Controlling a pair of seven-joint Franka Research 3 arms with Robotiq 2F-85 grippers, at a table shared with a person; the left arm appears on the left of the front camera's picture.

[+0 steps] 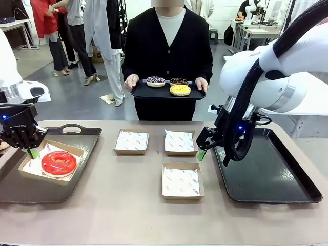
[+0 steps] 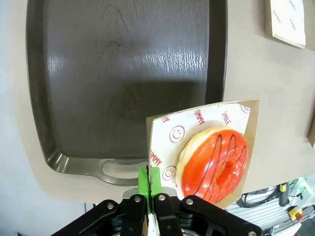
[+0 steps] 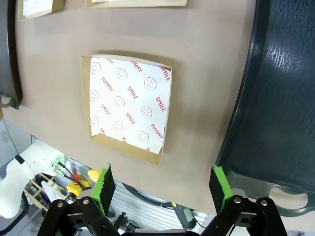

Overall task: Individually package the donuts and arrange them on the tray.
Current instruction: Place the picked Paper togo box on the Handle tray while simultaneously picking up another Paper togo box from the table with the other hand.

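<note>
seemingly setting the boxed red donut (image 1: pixel 58 162) onto the left tray (image 1: pixel 20 192), with left hand (image 2: pixel 149 179) pinching the box (image 2: pixel 170 129) by its rim and right hand (image 3: pixel 162 183) spread; next needing a level lowering before release.

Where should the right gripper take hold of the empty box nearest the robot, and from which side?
Probably its wall nearest the right gripper, from above, one finger inside and one outside. The empty box lies flat, shallow and open-topped, so only the upright rim can be pinched.
</note>
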